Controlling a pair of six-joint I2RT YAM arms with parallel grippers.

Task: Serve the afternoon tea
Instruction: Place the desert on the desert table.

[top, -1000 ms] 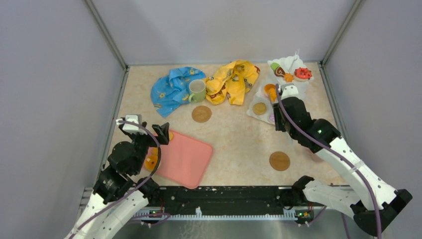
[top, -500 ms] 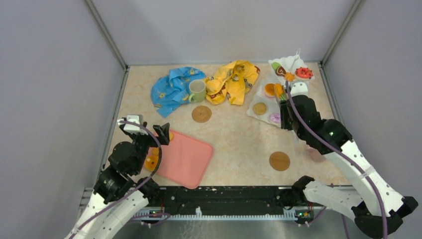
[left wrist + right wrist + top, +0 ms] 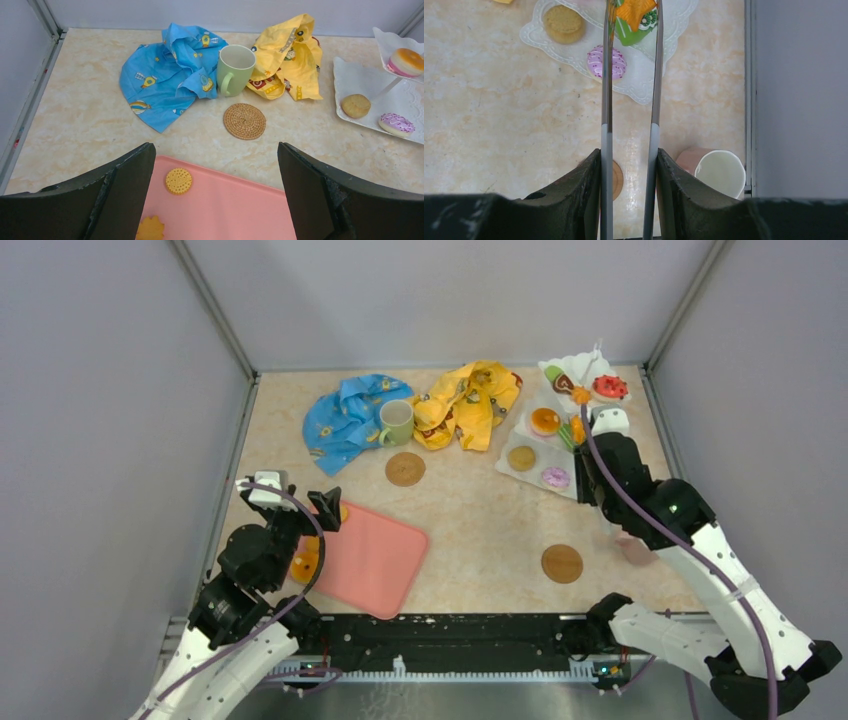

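Observation:
My right gripper (image 3: 629, 160) is shut on a pair of metal tongs (image 3: 607, 100). The tong tips pinch an orange toy pastry (image 3: 636, 17) over the white stand's (image 3: 575, 380) lower tier. On that tier lie a pink donut (image 3: 606, 62) and a brown cookie (image 3: 564, 22), with an orange bun (image 3: 545, 421) on the tier above. A red donut (image 3: 609, 387) sits on an upper tier. My left gripper (image 3: 215, 190) stands open above the pink tray (image 3: 235, 210), where a round yellow biscuit (image 3: 178, 180) and a leaf biscuit (image 3: 150, 229) lie. A pale green mug (image 3: 234, 69) stands behind a coaster (image 3: 244, 120).
A blue cloth (image 3: 165, 75) and a yellow cloth (image 3: 290, 55) lie crumpled at the back beside the green mug. A second coaster (image 3: 562, 563) sits front right. A pale mug (image 3: 719, 172) stands by the right wall, under my right arm.
My right arm has moved slightly right and up with the tongs and pastry, uncovering the orange bun and pink donut. The left arm has not moved.

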